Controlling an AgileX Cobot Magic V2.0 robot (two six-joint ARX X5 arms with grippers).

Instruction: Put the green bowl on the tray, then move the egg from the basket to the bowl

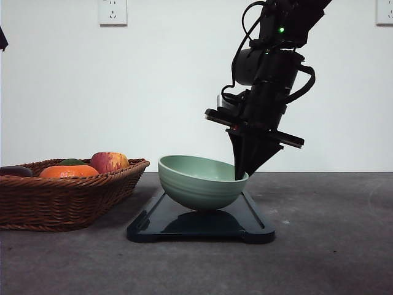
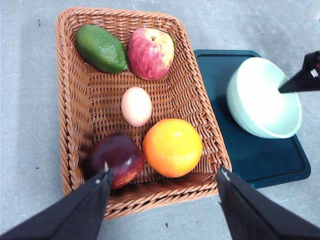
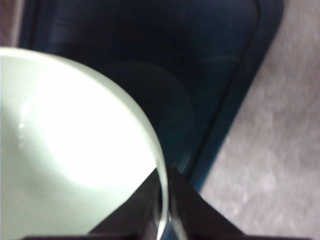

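The pale green bowl (image 1: 201,183) is tilted on the dark tray (image 1: 252,228), its rim lower on the right. My right gripper (image 1: 241,174) is shut on that lower rim, one finger inside and one outside (image 3: 165,200). In the right wrist view the bowl (image 3: 75,150) lies over the tray (image 3: 210,65). The pinkish egg (image 2: 136,106) lies in the middle of the wicker basket (image 2: 70,100). My left gripper (image 2: 165,175) hangs open above the basket's near end, holding nothing. The bowl (image 2: 262,97), tray (image 2: 255,155) and right fingertip (image 2: 299,81) also appear beside the basket.
Around the egg lie an avocado (image 2: 101,48), a red-yellow apple (image 2: 150,53), an orange (image 2: 172,147) and a dark red fruit (image 2: 116,159). The basket (image 1: 67,196) stands left of the tray. Grey tabletop (image 1: 331,233) stretches right of the tray.
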